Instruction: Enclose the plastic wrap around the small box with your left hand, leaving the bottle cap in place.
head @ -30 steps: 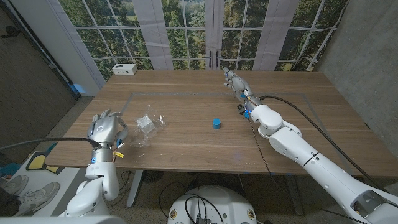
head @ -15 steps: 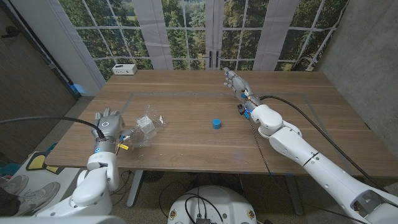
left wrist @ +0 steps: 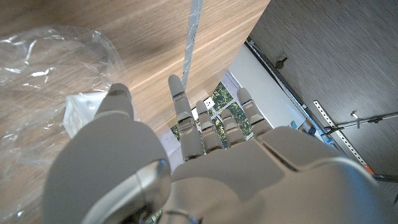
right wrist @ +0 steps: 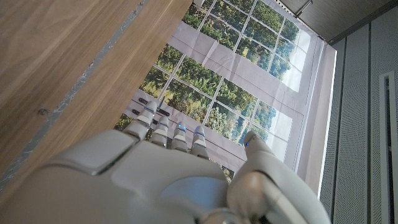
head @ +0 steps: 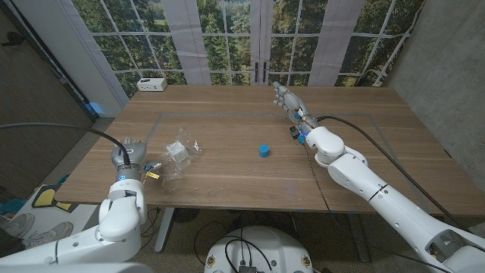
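Crumpled clear plastic wrap [head: 182, 158] lies on the wooden table [head: 227, 121] at the left, with a small clear box [head: 179, 150] sitting on it. My left hand [head: 130, 154] hovers just left of the wrap, fingers apart and holding nothing. In the left wrist view that hand [left wrist: 186, 168] reaches with straight fingers beside the wrap [left wrist: 37, 68] and the small box [left wrist: 84, 112]. A blue bottle cap [head: 263, 150] stands alone at the table's middle. My right hand [head: 287, 99] is far back on the right, fingers extended and empty; in the right wrist view it [right wrist: 168, 180] hangs over bare wood.
A white box [head: 152, 84] sits at the table's back left corner. Thin tape lines [head: 227, 115] mark a rectangle on the tabletop. A black cable [head: 356, 125] runs along my right arm. Windows stand behind the table.
My left hand has sunk closer to the table beside the wrap, and its arm has swung in behind it. The wrap, box, cap and right hand have stayed put.
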`<state>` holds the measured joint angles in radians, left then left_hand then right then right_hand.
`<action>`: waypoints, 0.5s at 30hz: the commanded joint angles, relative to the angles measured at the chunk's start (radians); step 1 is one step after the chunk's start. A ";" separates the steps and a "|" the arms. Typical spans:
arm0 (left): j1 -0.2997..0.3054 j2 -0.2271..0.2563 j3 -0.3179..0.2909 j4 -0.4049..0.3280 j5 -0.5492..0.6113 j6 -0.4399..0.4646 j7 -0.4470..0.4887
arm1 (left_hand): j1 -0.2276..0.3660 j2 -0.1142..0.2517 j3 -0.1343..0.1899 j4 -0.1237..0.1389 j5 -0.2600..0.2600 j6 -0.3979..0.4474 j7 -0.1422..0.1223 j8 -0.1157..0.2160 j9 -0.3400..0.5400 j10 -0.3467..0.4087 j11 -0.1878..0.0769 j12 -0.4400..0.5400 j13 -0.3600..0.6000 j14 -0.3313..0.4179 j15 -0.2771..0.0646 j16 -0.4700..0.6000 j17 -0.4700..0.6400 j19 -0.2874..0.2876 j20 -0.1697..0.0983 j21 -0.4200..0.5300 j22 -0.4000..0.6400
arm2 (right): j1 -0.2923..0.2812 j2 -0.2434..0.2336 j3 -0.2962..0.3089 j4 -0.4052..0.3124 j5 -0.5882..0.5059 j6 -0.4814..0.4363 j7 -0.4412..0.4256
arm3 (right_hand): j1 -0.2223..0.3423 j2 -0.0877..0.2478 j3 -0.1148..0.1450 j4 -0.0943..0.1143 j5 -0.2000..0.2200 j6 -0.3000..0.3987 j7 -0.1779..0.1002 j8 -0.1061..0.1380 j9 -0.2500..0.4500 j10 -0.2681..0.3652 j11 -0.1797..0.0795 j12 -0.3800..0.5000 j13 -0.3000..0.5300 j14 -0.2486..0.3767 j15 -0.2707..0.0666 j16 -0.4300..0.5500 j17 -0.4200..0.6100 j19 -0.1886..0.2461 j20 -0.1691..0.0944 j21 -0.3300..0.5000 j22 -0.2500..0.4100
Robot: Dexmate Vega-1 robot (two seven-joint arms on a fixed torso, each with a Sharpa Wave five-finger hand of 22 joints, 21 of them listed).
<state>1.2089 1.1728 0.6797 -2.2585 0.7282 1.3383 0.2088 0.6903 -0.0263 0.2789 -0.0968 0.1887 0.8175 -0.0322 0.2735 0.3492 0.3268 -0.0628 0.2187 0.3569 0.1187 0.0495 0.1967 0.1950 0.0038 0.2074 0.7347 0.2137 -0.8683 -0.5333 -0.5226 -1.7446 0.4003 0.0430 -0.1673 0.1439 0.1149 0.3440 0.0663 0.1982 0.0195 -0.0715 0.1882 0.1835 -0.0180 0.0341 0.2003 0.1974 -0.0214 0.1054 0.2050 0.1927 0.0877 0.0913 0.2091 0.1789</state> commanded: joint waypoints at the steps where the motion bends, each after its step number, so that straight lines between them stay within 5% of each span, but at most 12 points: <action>1: -0.125 0.026 0.129 0.040 -0.030 -0.021 -0.040 | 0.007 -0.006 -0.001 -0.007 0.008 0.001 -0.009 -0.008 -0.007 0.006 -0.013 0.007 0.000 0.009 -0.008 0.009 -0.001 0.014 0.004 0.005 0.001 | 0.002 0.002 0.000 0.006 -0.008 0.003 -0.008 | -0.003 -0.006 0.007 0.002 -0.003 -0.001 0.000 0.003 0.004 0.001 0.009 0.001 0.003 0.003 0.004 -0.001 0.005 0.011 0.000 0.000 0.003; 3: -0.141 0.033 0.149 0.038 -0.023 -0.042 -0.056 | -0.001 -0.016 -0.008 -0.006 0.009 0.001 -0.007 -0.012 -0.012 0.006 -0.014 0.007 -0.001 0.008 -0.009 0.009 -0.001 0.017 0.005 0.006 0.000 | 0.002 0.001 0.002 0.008 -0.001 0.007 0.000 | -0.002 -0.006 0.007 0.002 -0.003 -0.001 -0.001 0.004 0.004 0.001 0.010 0.001 0.003 0.004 0.004 -0.001 0.005 0.011 0.001 0.000 0.003; 6: -0.106 0.028 0.092 0.026 -0.081 -0.078 -0.016 | -0.050 -0.064 -0.045 0.002 0.024 0.006 -0.005 -0.029 -0.037 0.005 -0.013 0.008 -0.008 0.008 -0.009 0.010 0.001 0.020 0.007 0.003 -0.003 | 0.000 -0.002 0.005 0.008 0.002 0.009 0.002 | -0.002 -0.006 0.007 0.001 -0.003 -0.001 -0.001 0.003 0.004 0.001 0.010 0.001 0.003 0.003 0.004 -0.001 0.005 0.011 0.001 0.000 0.003; 10: -0.162 0.038 0.163 0.038 -0.020 -0.082 -0.086 | -0.065 -0.074 -0.056 0.007 0.030 0.021 -0.011 -0.029 -0.045 0.008 -0.016 0.010 -0.010 0.009 -0.009 0.010 0.001 0.019 0.006 0.002 -0.003 | -0.001 -0.004 0.006 0.005 -0.011 0.012 -0.009 | -0.002 -0.007 0.008 0.001 -0.003 -0.001 0.000 0.004 0.004 0.002 0.011 0.002 0.003 0.004 0.006 -0.001 0.005 0.011 0.002 0.000 0.003; 13: -0.144 0.041 0.130 0.028 -0.062 -0.115 -0.087 | -0.043 -0.051 -0.040 -0.001 0.044 0.044 -0.021 -0.029 -0.057 0.018 -0.022 0.015 -0.014 0.014 -0.013 0.012 0.001 0.022 0.004 0.002 -0.004 | -0.003 0.002 0.008 0.007 -0.010 0.013 -0.017 | -0.001 -0.007 0.008 0.000 -0.003 -0.002 0.001 0.003 0.004 0.002 0.011 0.002 0.003 0.006 0.007 -0.001 0.004 0.011 0.003 0.000 0.003; 15: -0.144 0.051 0.133 0.025 -0.051 -0.134 -0.088 | 0.017 -0.011 -0.005 -0.028 0.053 0.092 -0.039 -0.030 -0.081 0.040 -0.034 0.022 -0.022 0.024 -0.021 0.013 -0.003 0.029 0.004 0.004 -0.004 | 0.000 0.001 0.008 0.009 -0.004 0.011 -0.010 | -0.001 -0.007 0.008 0.000 -0.003 -0.001 0.001 0.004 0.004 0.003 0.011 0.002 0.003 0.007 0.006 0.000 0.004 0.012 0.004 0.000 0.003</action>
<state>1.0881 1.2014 0.7987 -2.2300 0.6939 1.2792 0.1528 0.6499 -0.0746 0.2372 -0.1028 0.2298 0.8606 -0.0549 0.2435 0.2882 0.3405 -0.0869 0.2295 0.3399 0.1281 0.0403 0.2043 0.1951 0.0235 0.2090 0.7348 0.2091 -0.8672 -0.5338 -0.5192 -1.7400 0.3954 0.0506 -0.1734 0.1439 0.1149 0.3440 0.0663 0.1982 0.0195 -0.0715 0.1882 0.1835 -0.0180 0.0341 0.2003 0.1974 -0.0214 0.1053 0.2050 0.1927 0.0877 0.0913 0.2091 0.1789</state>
